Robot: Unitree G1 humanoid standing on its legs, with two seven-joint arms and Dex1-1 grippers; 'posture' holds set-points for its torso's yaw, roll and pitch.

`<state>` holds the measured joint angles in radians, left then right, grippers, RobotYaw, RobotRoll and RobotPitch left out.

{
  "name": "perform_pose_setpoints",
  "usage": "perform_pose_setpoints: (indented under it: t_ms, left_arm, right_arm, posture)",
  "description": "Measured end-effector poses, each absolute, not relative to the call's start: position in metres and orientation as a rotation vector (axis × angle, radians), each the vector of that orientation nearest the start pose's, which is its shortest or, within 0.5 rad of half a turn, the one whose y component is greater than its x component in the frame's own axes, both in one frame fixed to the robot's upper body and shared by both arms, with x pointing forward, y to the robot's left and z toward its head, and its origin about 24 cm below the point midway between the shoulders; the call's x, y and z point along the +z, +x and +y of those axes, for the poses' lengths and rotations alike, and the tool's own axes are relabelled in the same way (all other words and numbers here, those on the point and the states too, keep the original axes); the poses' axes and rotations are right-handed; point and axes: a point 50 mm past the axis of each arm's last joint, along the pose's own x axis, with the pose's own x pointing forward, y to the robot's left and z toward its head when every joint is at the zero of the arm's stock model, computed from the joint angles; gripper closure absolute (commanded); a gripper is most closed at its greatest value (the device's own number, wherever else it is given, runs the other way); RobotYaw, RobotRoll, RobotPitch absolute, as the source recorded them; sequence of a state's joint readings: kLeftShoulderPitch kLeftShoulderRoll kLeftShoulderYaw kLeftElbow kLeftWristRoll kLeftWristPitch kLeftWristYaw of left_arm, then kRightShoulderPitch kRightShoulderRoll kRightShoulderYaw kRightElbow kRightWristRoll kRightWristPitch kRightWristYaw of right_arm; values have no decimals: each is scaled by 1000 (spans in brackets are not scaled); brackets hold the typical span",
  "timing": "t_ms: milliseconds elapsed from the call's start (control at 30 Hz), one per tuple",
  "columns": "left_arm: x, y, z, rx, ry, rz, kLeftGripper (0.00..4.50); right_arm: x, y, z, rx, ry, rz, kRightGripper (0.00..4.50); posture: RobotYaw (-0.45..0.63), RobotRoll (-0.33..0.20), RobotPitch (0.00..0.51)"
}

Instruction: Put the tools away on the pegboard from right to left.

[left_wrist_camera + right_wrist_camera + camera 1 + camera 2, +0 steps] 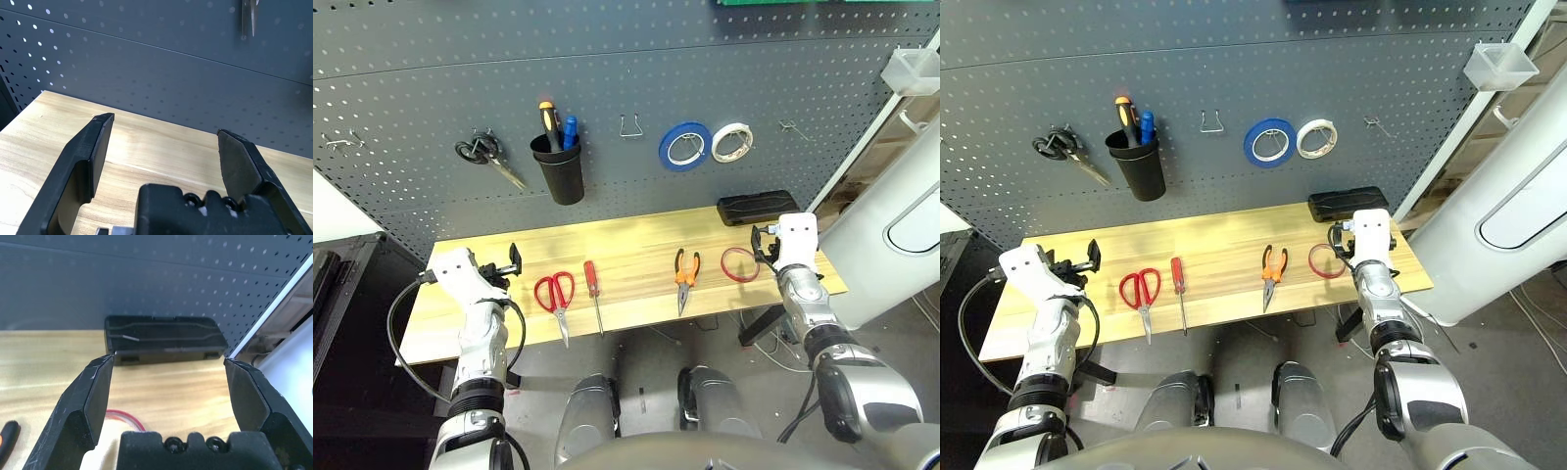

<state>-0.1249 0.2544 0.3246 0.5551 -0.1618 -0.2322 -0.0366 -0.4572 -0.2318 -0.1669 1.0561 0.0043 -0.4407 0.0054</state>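
Through the head cameras I have the dark grey pegboard (626, 88) across the upper part of the frame, with the wooden table (519, 257) running below it. My left gripper (165, 125) is open with nothing between its fingers, over the table's end at centre left. My right gripper (169, 358) is open and empty too, at centre right, near the thin red tape ring (739, 264).

That ring lies on the table at the right. The orange-handled pliers (683, 284) lie right of centre, handles toward the board. Left of centre I see the small red-handled screwdriver (592, 284), and just beside it, further left, the red-handled scissors (555, 299).

A black case (164, 339) sits at the table's back edge on the right. On the board, the black-handled scissors (486, 152) and the black cup (560, 173) hang at upper left; the blue tape roll (670, 157) and white tape roll (719, 149) hang right of centre.
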Motion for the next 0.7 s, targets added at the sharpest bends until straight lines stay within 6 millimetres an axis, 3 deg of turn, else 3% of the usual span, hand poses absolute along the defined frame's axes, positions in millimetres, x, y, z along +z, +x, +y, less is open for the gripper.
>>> perform_pose_setpoints:
  t_ms: [333,533,700]
  left_arm:
    - [13,258,290,253,49,88,64]
    - [45,262,295,-33,72,42,64]
    - [56,251,281,-346,75,98,64]
  right_arm:
    - [5,302,-231,-86,-117,84,0]
    - [19,303,-250,-88,-233,258,0]
    - [27,307,-243,69,-248,412,0]
  posture:
    - [-126,0,54]
    - [-137,0,64]
    - [-137,0,90]
